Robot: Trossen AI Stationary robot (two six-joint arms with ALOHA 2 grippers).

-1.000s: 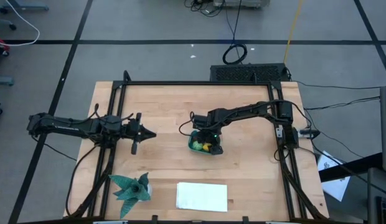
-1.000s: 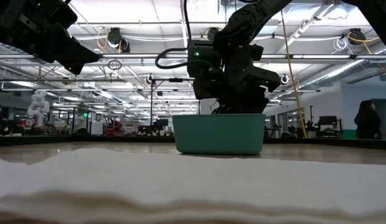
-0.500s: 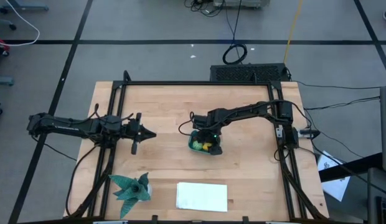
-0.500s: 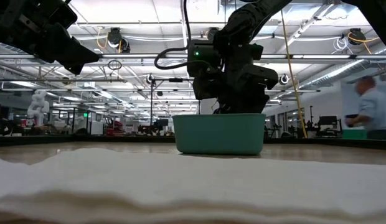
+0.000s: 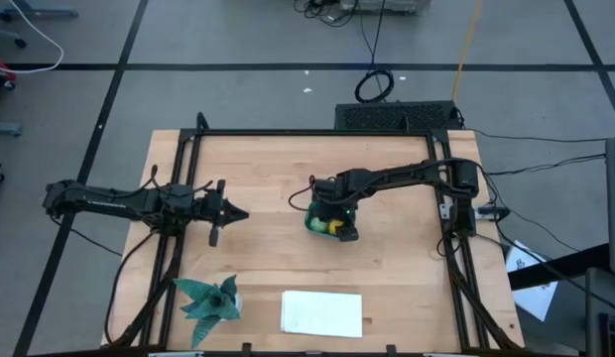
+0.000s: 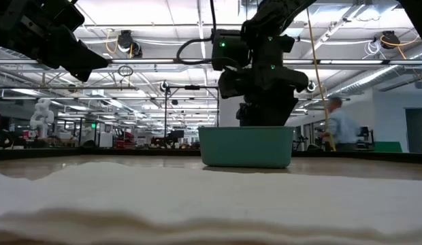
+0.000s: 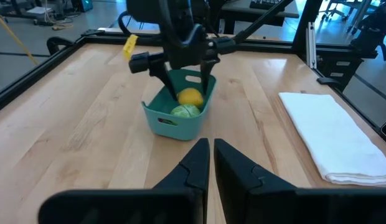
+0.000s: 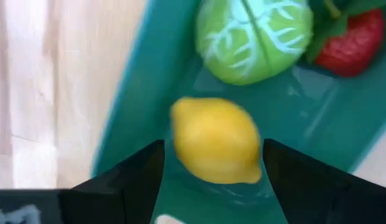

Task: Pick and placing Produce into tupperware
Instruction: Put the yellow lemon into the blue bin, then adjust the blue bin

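Observation:
The teal tupperware (image 7: 174, 124) stands on the wooden table a little right of its middle (image 5: 312, 220). In it lie the produce: a yellow lemon (image 8: 215, 140), a light green round cabbage (image 8: 252, 37) and a red strawberry (image 8: 352, 43). My right gripper (image 7: 185, 84) hangs open with its fingertips inside the tub, pointing steeply down. Its two fingers stand either side of the lemon, which rests on the tub's floor, and I see no touch. My left gripper (image 5: 238, 213) is shut and hovers over the table's left half, its fingers (image 7: 211, 149) pointing toward the tub.
A folded white cloth (image 5: 322, 312) lies at the near edge. A spiky teal star-shaped thing (image 5: 210, 299) lies at the near left. Black frame rails run along the table's sides. In the low view a person (image 6: 333, 126) walks in the room behind.
My right gripper has risen a little in the tub, so that more of it shows above the rim in the low view. The tub has shifted a little along the table. In the room behind, a person has walked across.

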